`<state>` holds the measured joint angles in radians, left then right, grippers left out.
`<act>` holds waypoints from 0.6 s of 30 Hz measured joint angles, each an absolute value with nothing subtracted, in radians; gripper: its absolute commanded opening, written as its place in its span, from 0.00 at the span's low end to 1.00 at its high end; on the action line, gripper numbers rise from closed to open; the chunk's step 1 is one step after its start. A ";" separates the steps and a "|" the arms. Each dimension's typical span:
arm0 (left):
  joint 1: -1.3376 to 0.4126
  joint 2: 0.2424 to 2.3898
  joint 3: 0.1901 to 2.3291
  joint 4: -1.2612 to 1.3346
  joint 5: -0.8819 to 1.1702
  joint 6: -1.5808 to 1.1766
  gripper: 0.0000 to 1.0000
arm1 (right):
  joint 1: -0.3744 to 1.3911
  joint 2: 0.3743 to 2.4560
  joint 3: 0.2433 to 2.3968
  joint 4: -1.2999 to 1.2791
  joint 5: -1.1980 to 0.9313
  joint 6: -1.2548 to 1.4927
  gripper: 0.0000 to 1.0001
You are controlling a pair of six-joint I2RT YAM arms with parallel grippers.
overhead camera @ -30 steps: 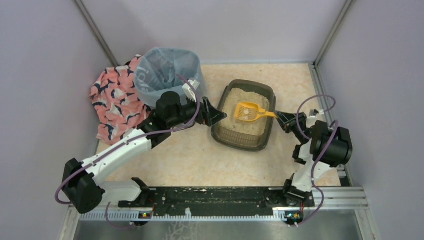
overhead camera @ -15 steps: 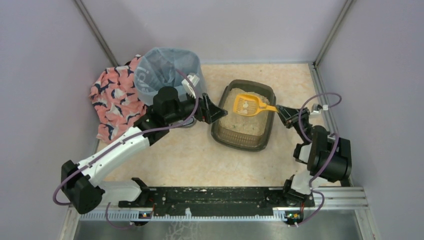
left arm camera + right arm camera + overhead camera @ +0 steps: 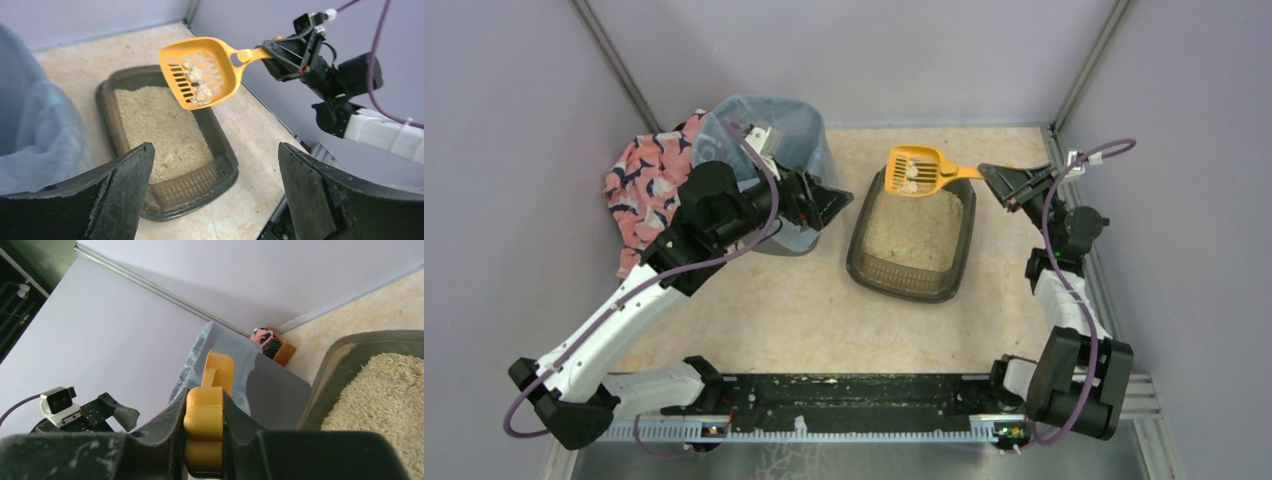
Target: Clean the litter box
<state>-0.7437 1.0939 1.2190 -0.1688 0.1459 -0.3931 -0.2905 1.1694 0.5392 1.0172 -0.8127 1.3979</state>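
Observation:
The litter box (image 3: 860, 260), a shallow dark tray of beige litter, lies mid-table; it also shows in the left wrist view (image 3: 222, 172) and the right wrist view (image 3: 345, 347). My right gripper (image 3: 990, 176) is shut on the handle of a yellow slotted scoop (image 3: 912, 168), held in the air above the box's far end with two pale clumps (image 3: 197, 85) in it. The handle shows between the jaws in the right wrist view (image 3: 204, 430). My left gripper (image 3: 836, 205) is open and empty, raised between the bin and the box.
A tall bin lined with a light blue bag (image 3: 769, 130) stands left of the litter box, partly behind my left arm. A pink patterned cloth (image 3: 649, 190) lies at its left. Purple walls close in on three sides.
My right gripper lifted the scoop out of the litter and carried it toward the back, with clumps in it. My left arm pulled back left, away from the box.

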 measured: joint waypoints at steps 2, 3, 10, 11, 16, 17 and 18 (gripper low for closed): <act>-0.736 1.092 1.251 -0.204 0.104 -0.371 0.99 | -0.274 1.167 0.597 0.960 -0.816 1.393 0.00; -0.730 1.093 1.260 -0.218 0.088 -0.363 0.99 | -0.266 1.167 0.619 0.934 -0.816 1.391 0.00; -0.669 1.064 1.234 -0.291 0.008 -0.353 0.99 | -0.204 1.184 0.772 0.772 -0.809 1.380 0.00; -0.657 1.054 1.231 -0.301 -0.002 -0.351 0.99 | -0.199 1.191 0.794 0.756 -0.807 1.379 0.00; -0.611 0.986 1.227 -0.326 -0.041 -0.342 0.99 | -0.193 1.212 0.832 0.723 -0.794 1.363 0.00; -0.608 0.971 1.224 -0.326 -0.047 -0.342 0.99 | -0.193 1.217 0.830 0.725 -0.793 1.364 0.00; -0.606 0.954 1.219 -0.325 -0.053 -0.342 0.99 | -0.193 1.223 0.825 0.729 -0.789 1.365 0.00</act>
<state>-0.6060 0.9543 1.2186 -0.3252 -0.0532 -0.3416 -0.1928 1.2228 0.8253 0.7288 -0.7887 1.3647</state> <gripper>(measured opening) 0.987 0.200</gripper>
